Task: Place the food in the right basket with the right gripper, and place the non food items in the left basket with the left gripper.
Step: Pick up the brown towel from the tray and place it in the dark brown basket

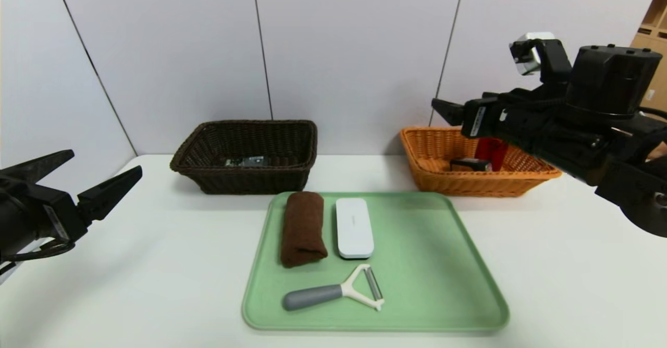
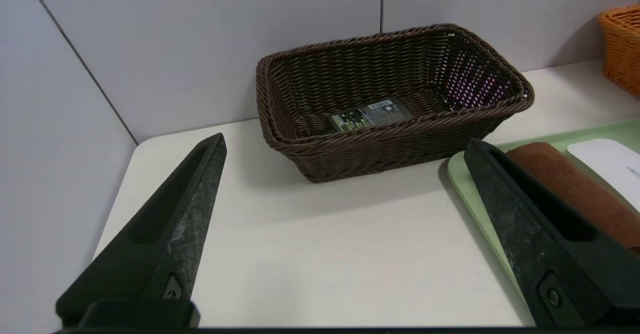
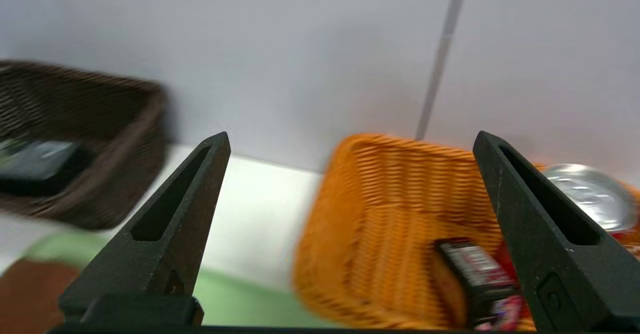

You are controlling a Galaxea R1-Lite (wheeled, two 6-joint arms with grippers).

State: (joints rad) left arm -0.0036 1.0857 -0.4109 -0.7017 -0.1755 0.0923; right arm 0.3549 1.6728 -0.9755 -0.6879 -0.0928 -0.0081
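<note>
Head view: right gripper [image 1: 447, 112] hangs over the orange basket [image 1: 432, 173], jaws wide, empty (can [image 1: 491, 152] and box [image 1: 470, 165] inside). Left gripper [image 1: 96, 178] gapes empty at table's left.

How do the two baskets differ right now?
The left basket is dark brown; the right basket is orange-tan. The left one holds a flat-lying black package; the right one holds an upright red drink can and a small black box. Both are rectangular wicker, standing behind the green tray.

a brown towel [image 1: 302, 228], white case [image 1: 354, 227] and grey-handled white peeler [image 1: 333, 293] are lying on a pale green tray [image 1: 443, 285]; the baskets are showing dark brown [image 1: 245, 155] and orange [image 1: 443, 165] weave.
</note>
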